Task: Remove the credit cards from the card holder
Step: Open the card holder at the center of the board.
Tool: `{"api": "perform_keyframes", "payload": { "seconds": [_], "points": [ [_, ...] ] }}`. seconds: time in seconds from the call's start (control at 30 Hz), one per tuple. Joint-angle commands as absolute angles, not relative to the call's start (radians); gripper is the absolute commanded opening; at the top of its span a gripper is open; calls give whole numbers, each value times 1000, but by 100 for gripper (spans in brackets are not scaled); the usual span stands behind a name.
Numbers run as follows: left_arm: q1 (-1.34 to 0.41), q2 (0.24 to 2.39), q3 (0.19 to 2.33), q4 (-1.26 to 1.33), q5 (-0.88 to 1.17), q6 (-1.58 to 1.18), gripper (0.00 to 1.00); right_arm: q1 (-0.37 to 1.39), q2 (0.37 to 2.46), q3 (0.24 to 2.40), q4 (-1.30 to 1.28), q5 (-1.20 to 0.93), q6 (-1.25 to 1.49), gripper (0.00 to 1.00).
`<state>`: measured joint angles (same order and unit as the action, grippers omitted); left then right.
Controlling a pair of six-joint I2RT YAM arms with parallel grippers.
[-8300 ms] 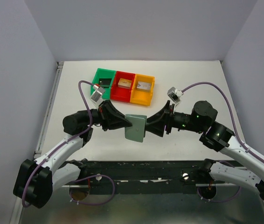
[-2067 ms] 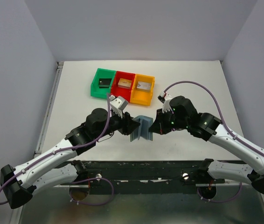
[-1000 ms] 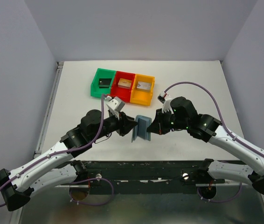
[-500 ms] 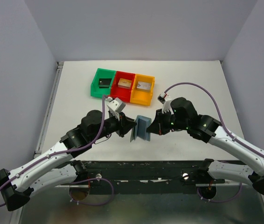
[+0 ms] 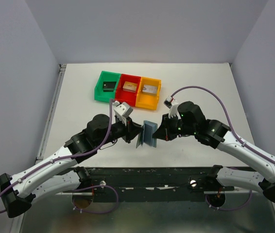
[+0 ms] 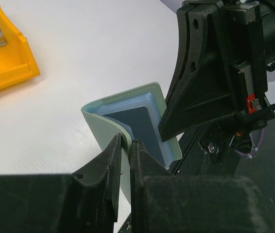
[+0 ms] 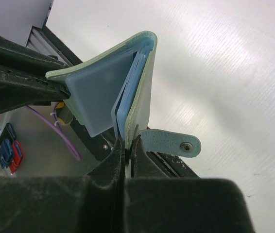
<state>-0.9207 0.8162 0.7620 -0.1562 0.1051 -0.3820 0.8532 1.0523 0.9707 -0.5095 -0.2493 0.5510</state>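
Step, as judged: opening the wallet. No card was out yet.

- Small grey-green folding card holder (image 5: 147, 132) was held off the white bench (image 5: 200, 82), near its front edge at centre, between the two arms. It stood on edge, its covers parted in a narrow V.
- Left gripper (image 6: 126, 151) was pinched on the rim of the left cover, with almost no gap between the jaws.
- Right gripper (image 7: 126, 144) was pressed together on the right cover, just beside the little closing tab (image 7: 172, 142), which hung free.
- Pale blue inner pockets showed in the gap, and one dark credit card (image 6: 145, 127) sat in a pocket. I could not make out the other cards.
- Next move, as judged: widen the V, then free one gripper to nip a card's exposed edge while the other steadies the holder. The pockets look tight, so the pull should run straight along them.
- Pose: both arms reached in from the near corners, forearms low, wrists turned inward, grippers facing each other.
- Farther off, left of centre, was a row of green (image 5: 107, 87), red (image 5: 128, 90) and orange plastic bins (image 5: 148, 92), well apart from the holder.
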Motion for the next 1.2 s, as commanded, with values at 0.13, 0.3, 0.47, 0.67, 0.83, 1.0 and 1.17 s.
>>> {"api": "perform_keyframes", "payload": {
  "seconds": [0.13,0.3,0.47,0.67,0.83,1.0,1.17],
  "points": [
    [-936,850,793,-160,98,-365,18,851,1022,982,-442,-331,554,0],
    [-940,864,793,-161,89,-361,17,851,1012,988,-445,-339,548,0],
    [-942,864,798,-179,66,-348,3,851,1003,985,-448,-327,546,0],
    [-940,847,796,-196,43,-339,0,851,1000,983,-449,-319,538,0],
    [-942,850,796,-198,32,-359,29,850,1000,985,-448,-324,538,0],
    [-942,851,792,-187,38,-373,63,850,999,979,-446,-321,541,0],
    [-942,850,798,-187,38,-371,65,850,991,971,-445,-318,543,0]
  ]
}}
